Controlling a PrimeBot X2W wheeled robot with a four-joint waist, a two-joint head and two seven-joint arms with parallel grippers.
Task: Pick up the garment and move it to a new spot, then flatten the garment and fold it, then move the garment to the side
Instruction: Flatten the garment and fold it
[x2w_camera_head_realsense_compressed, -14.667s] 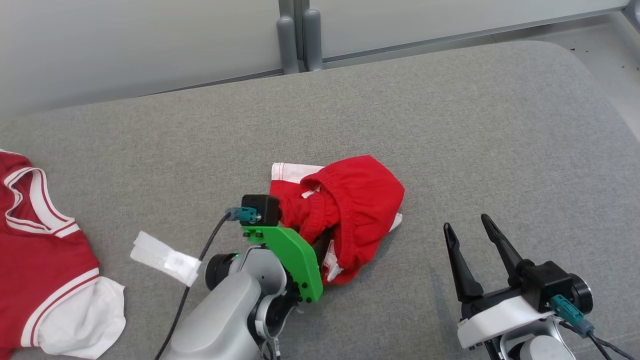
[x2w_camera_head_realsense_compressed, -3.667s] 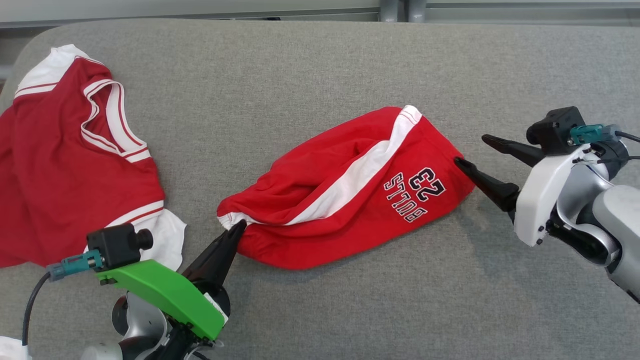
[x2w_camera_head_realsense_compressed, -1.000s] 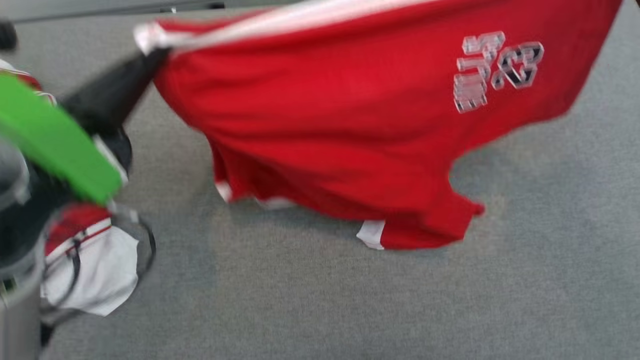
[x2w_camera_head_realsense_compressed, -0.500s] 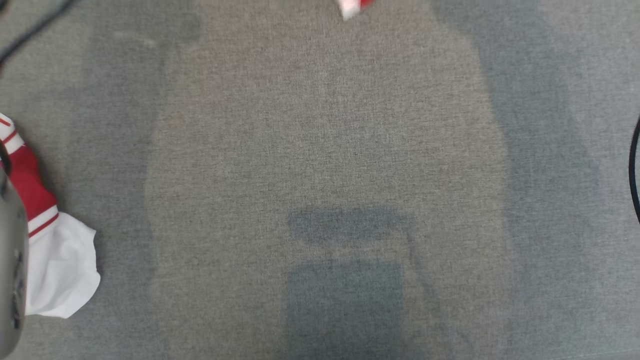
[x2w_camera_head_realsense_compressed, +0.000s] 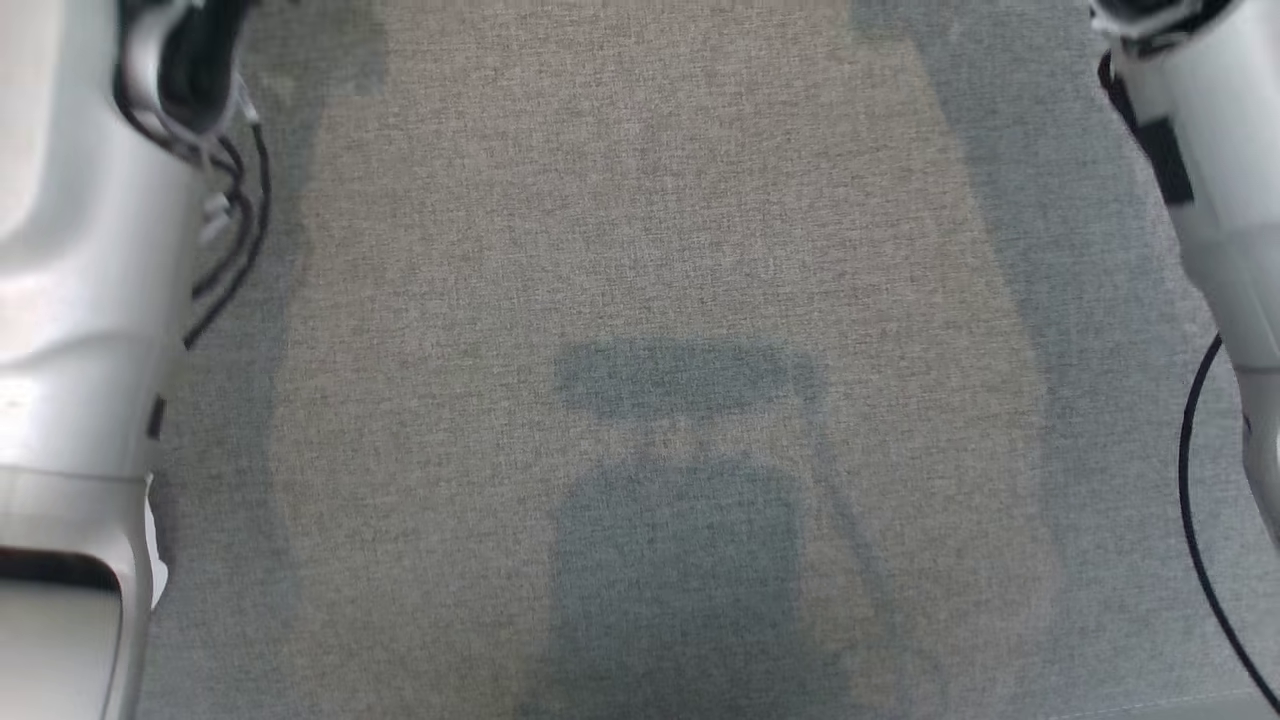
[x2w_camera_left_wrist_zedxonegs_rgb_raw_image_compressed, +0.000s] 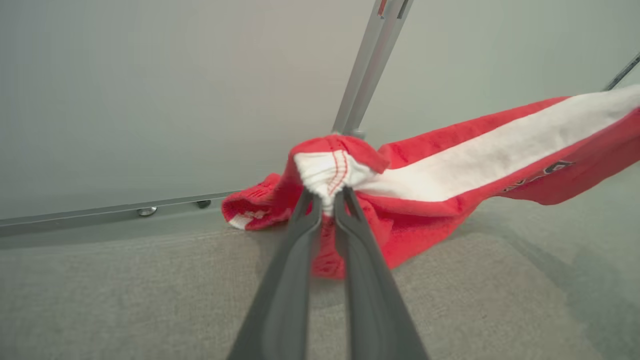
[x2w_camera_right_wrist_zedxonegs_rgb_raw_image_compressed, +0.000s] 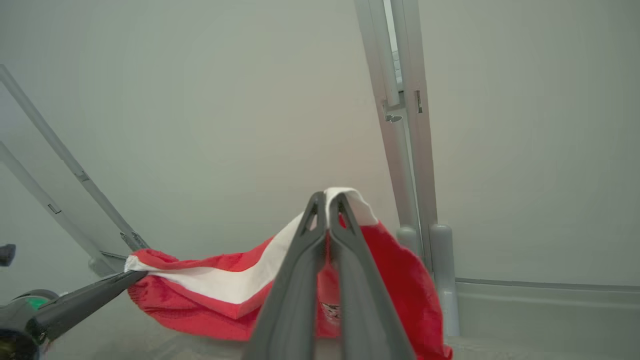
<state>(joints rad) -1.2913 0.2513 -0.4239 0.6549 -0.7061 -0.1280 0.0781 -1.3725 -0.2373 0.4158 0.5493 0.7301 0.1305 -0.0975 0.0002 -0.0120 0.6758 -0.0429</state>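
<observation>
Two-handedly holding the white-striped red knit shorts (x2w_camera_left_wrist_zedxonegs_rgb_raw_image_compressed: 425, 200) taut above the grey fabric surface (x2w_camera_head_realsense_compressed: 640, 200), with left gripper (x2w_camera_left_wrist_zedxonegs_rgb_raw_image_compressed: 327, 197) and right gripper (x2w_camera_right_wrist_zedxonegs_rgb_raw_image_compressed: 327, 200) pinched onto opposite ends, seemingly needing level, even lowering to land flat.

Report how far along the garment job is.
Done: the pick-up. The red shorts are lifted and stretched between the left gripper and the right gripper, jaws shut on opposite ends. In hand: the move to a new spot, with the shorts hanging over the grey cushion. Left: laying them down, flattening, folding, then moving them aside.
</observation>
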